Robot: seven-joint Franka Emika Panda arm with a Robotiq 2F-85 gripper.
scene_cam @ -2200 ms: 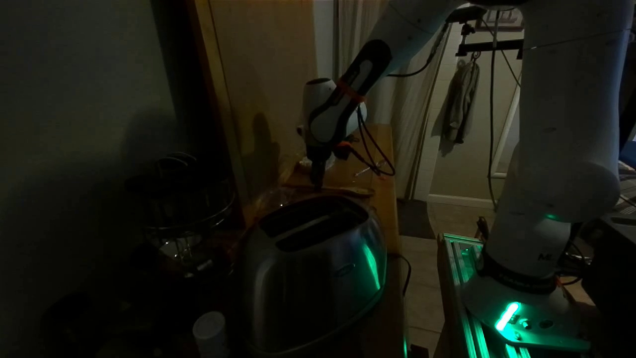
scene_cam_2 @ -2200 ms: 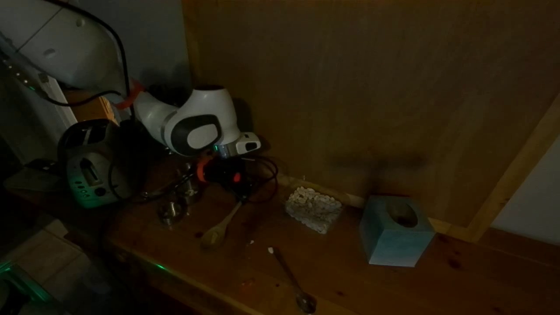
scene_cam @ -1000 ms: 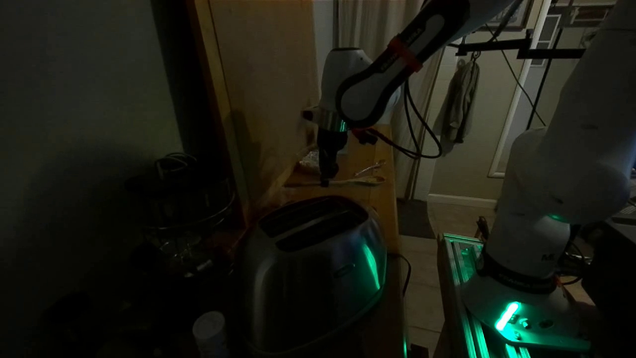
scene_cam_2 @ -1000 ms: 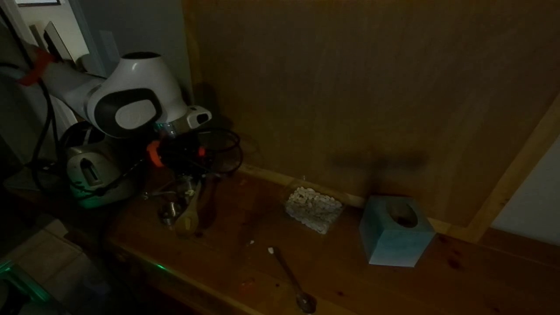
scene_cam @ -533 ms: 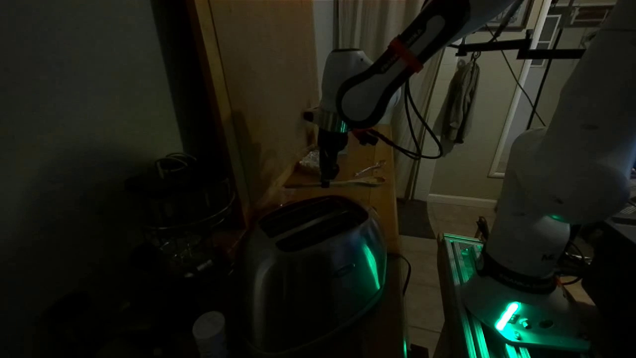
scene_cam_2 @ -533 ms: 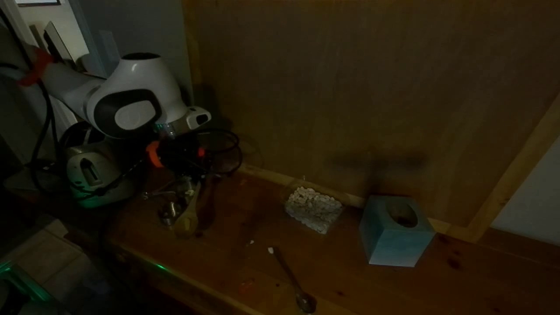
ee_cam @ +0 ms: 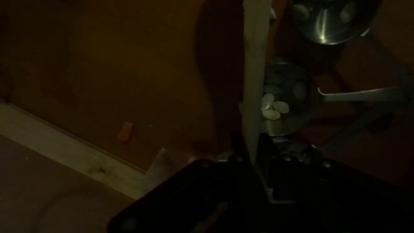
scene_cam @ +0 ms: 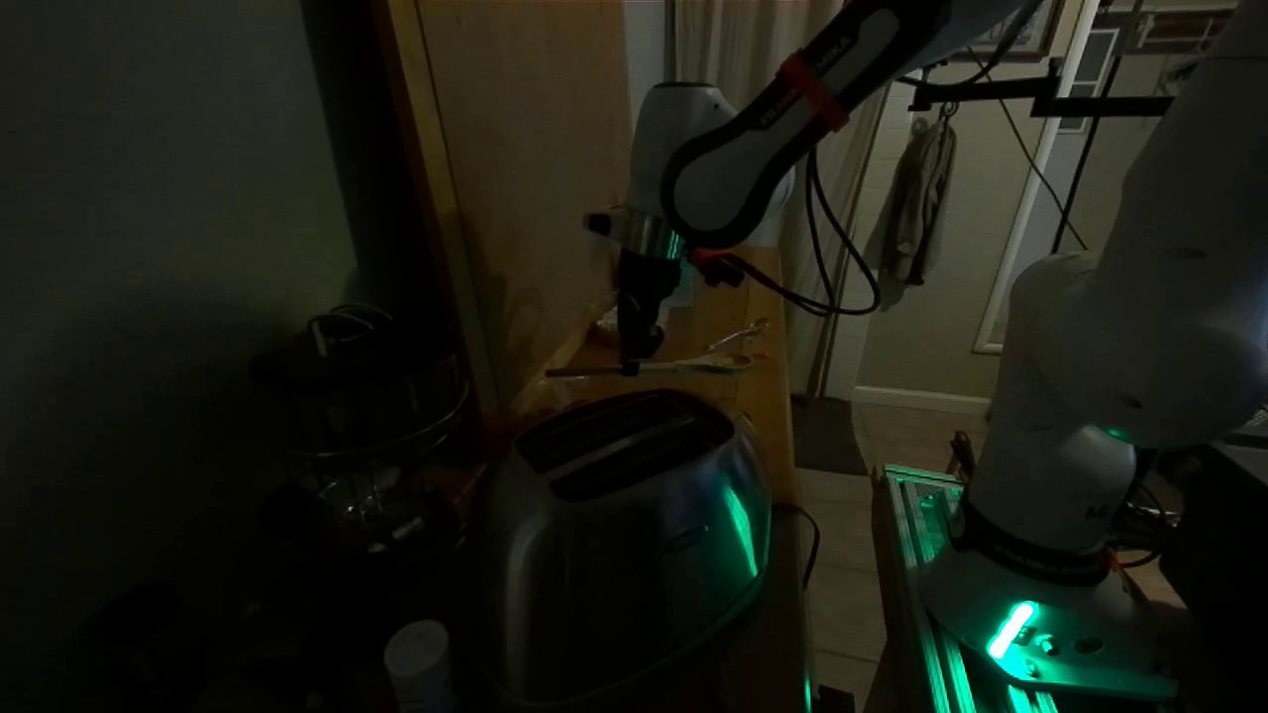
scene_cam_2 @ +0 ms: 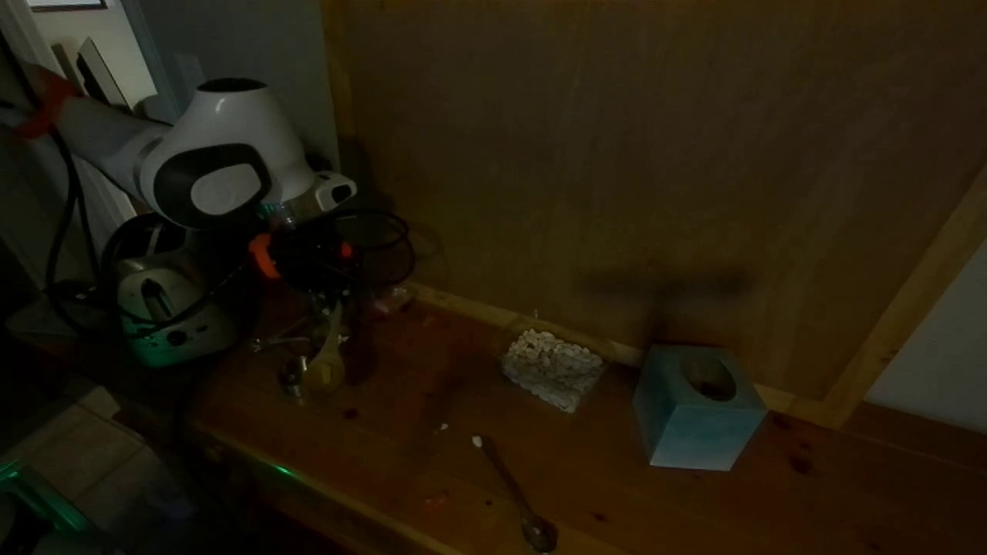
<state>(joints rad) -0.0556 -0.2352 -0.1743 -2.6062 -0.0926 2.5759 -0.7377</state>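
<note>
My gripper (ee_cam: pixel 250 142) is shut on the handle of a wooden spoon (ee_cam: pixel 255 58). The spoon (scene_cam: pixel 708 365) lies roughly level, above the wooden counter, and its pale bowl (scene_cam_2: pixel 325 368) points toward the counter's front edge. My gripper (scene_cam: pixel 631 362) also shows in an exterior view, just beyond the toaster. Below the spoon are metal measuring cups. One cup (ee_cam: pixel 304 113) holds several pale seeds (ee_cam: pixel 271 114) and is partly covered by the handle. Another cup (ee_cam: pixel 325 34) stands near it with seeds inside. A third (ee_cam: pixel 292 149) is mostly hidden by my gripper.
A steel toaster (scene_cam: pixel 634 564) stands near the gripper. A clear box of white seeds (scene_cam_2: pixel 552 370), a blue tissue box (scene_cam_2: pixel 698 416) and another spoon (scene_cam_2: pixel 509 482) are on the counter. A wooden panel (scene_cam_2: pixel 617 169) rises behind. Clear plastic (ee_cam: pixel 165 165) lies by it.
My gripper has carried the spoon away from the seed box toward the toaster and cups, and rose. In the last half second it moved slightly toward the wooden panel.
</note>
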